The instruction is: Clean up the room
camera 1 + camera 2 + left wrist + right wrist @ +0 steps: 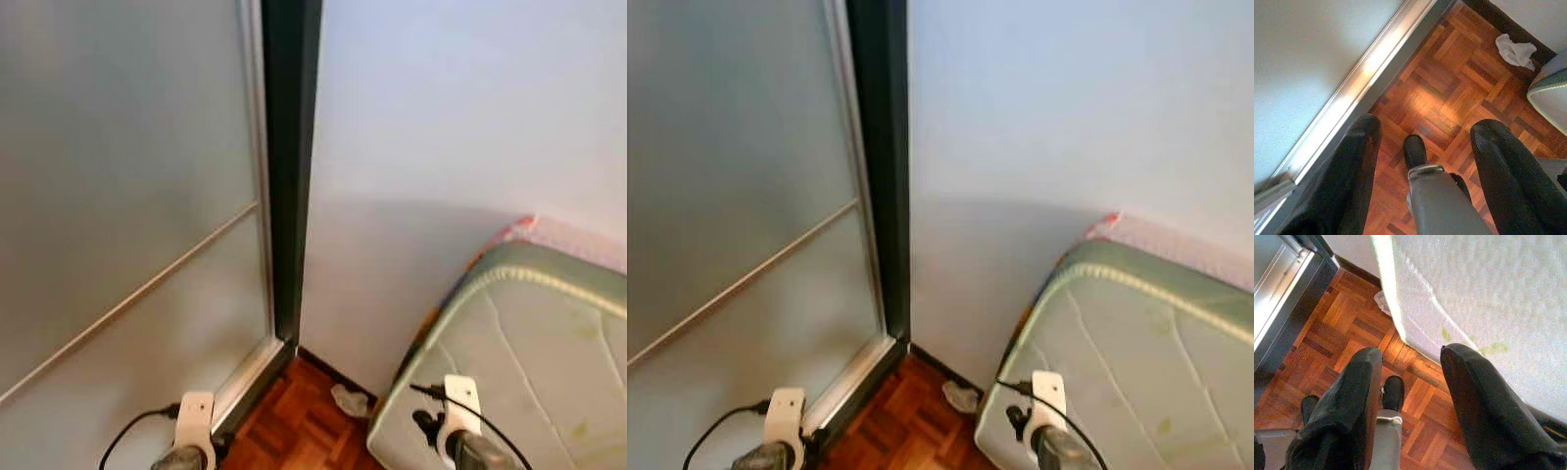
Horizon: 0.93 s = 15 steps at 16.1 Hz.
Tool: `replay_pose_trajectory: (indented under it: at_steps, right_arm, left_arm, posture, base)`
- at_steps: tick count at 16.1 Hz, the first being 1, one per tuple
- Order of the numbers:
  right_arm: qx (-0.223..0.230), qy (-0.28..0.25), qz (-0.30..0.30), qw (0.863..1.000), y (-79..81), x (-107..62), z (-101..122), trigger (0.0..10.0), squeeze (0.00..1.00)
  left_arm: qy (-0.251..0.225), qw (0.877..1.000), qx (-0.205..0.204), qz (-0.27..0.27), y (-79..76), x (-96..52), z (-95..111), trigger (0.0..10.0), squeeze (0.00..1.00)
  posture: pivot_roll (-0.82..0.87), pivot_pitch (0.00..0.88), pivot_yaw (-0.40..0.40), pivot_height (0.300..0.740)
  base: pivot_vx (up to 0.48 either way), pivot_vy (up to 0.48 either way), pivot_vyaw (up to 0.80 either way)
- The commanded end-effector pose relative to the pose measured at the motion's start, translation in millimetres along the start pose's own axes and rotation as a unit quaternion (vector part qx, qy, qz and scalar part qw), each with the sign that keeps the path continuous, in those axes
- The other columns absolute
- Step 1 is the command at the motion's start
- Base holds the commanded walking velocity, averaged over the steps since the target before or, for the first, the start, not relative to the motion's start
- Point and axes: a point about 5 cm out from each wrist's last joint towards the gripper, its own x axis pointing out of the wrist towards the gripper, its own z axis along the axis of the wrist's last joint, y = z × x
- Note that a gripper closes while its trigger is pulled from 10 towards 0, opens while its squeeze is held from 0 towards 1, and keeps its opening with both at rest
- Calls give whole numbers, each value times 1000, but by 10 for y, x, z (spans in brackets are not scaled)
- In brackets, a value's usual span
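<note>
Head view: a small crumpled white cloth or tissue (350, 399) lies on reddish parquet floor (294, 431) in the corner, between a frosted sliding door (127, 215) and a pale green mattress (529, 352).

Left wrist view: left gripper (1422, 161) spread apart, holding nothing, above parquet.

Right wrist view: right gripper (1410, 382) likewise parted, unladen, beside the mattress edge.

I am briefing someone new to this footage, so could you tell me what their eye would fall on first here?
Probably the crumpled white cloth on the wooden parquet floor, lying in the corner by the dark skirting, between the frosted sliding door and the bare green-edged mattress. Both the left gripper and the right gripper hang open above the floor.
</note>
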Motion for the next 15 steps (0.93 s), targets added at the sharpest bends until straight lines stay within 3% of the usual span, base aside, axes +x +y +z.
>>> replay_pose_trajectory:
  at_steps: [1,15]
  right_arm:
    - [2,2,-3,1000,-23,-6,-19,10000,0]
    - [-1,3,-3,1000,-32,-7,-15,10000,0]
  left_arm:
    - [15,1000,7,3,6,-8,-71,10000,0]
    - [16,1000,12,2,-3,-7,-68,10000,0]
  posture:
    - [-31,0,-63,740]
    - [-31,0,-65,740]
  base:
    - [-296,0,0]
    - [-295,0,0]
